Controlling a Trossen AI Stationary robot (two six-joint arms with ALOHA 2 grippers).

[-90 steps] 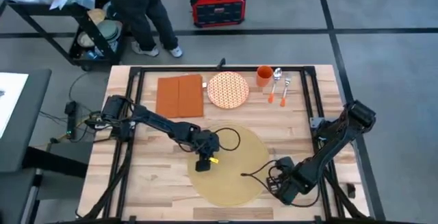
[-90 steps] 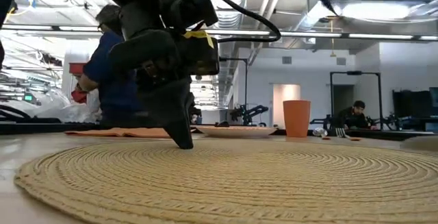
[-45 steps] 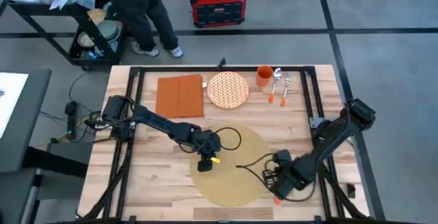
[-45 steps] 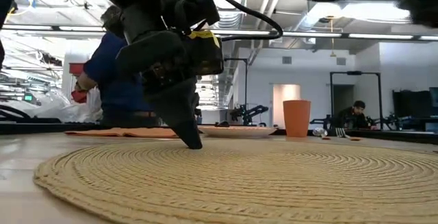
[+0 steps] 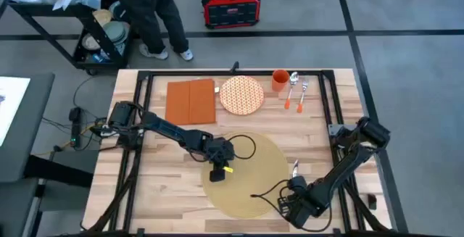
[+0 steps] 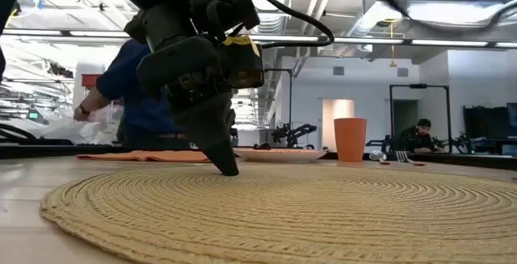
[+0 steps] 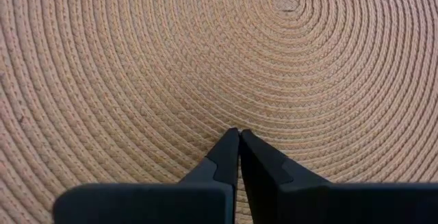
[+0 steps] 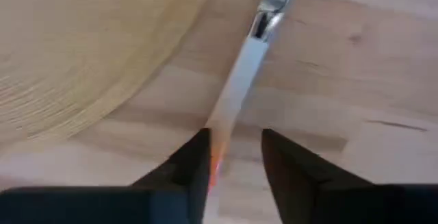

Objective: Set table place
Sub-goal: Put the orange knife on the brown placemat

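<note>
Right end effector (image 8: 233, 159): at the desk's near right corner, just off the placemat's rim; fingers parted around the orange-tipped handle of a silver utensil (image 8: 239, 80) lying on bare wood.
Placemat (image 5: 254, 193): large round woven tan mat, flat on the near middle of the desk (image 5: 159, 193), bare wood all around its edge.
Left end effector (image 7: 238, 148): tips pressed together, touching the mat's left part.
Far row: rust-orange napkin (image 5: 191, 101), patterned plate (image 5: 241, 95), orange cup (image 5: 280, 81), two utensils (image 5: 296, 90), apart from one another; the cup's contents cannot be told.
Beyond desk: a person (image 5: 148, 9) by a cart.
</note>
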